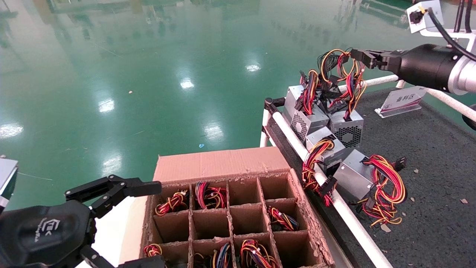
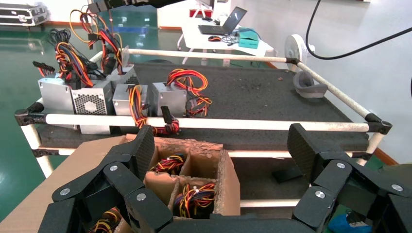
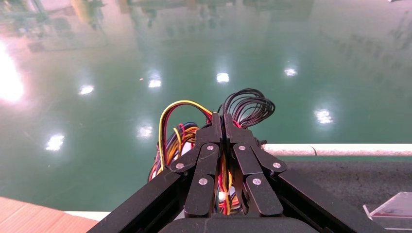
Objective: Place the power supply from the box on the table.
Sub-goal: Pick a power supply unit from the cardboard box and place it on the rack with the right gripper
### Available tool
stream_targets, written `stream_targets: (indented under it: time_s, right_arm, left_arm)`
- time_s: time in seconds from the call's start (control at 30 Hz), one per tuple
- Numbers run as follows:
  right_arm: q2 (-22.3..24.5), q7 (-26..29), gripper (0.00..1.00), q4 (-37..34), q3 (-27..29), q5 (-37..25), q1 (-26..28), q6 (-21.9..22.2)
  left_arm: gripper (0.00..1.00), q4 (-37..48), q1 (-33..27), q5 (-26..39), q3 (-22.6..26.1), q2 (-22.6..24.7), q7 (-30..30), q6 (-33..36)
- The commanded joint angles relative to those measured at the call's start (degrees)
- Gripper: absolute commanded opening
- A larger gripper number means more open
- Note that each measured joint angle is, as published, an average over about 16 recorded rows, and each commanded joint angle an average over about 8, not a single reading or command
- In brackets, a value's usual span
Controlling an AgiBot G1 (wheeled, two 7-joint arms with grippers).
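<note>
While the right pincer (image 1: 357,56) is pinched shut on the looped red, yellow and orange wires of the power supply (image 1: 346,126), that silver-grey block with its honeycomb grille sits on the rough dark matting of the counter (image 1: 427,149), at the far corner by the white pipe rail, touching a like unit beside it. Left pincer (image 1: 154,223) hangs spread wide beside the frayed cardboard box (image 1: 223,163), whose square cells hold wire bundles.
</note>
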Motion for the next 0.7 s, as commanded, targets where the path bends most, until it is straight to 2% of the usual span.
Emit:
stream_targets:
  time_s: [0.03,0.43,0.47,0.7]
  right_arm:
    - [-0.4,0.0,0.00,0.0,0.1,0.1,-0.3,0.9]
    - [0.8,-0.6,0.00,0.3,-0.2,-0.3,-2.2,0.1]
    - [0.9,-0.6,0.05,0.4,-0.2,-0.3,-2.1,-0.1]
    - [1.4,-0.9,0.92,0.9,-0.4,-0.5,-1.8,-1.5]
  left_arm:
    - [1.00,0.0,0.0,0.0,0.0,0.0,0.0,0.0]
    - [1.00,0.0,0.0,0.0,0.0,0.0,0.0,0.0]
    - [1.00,0.0,0.0,0.0,0.0,0.0,0.0,0.0]
    - [1.00,0.0,0.0,0.0,0.0,0.0,0.0,0.0]
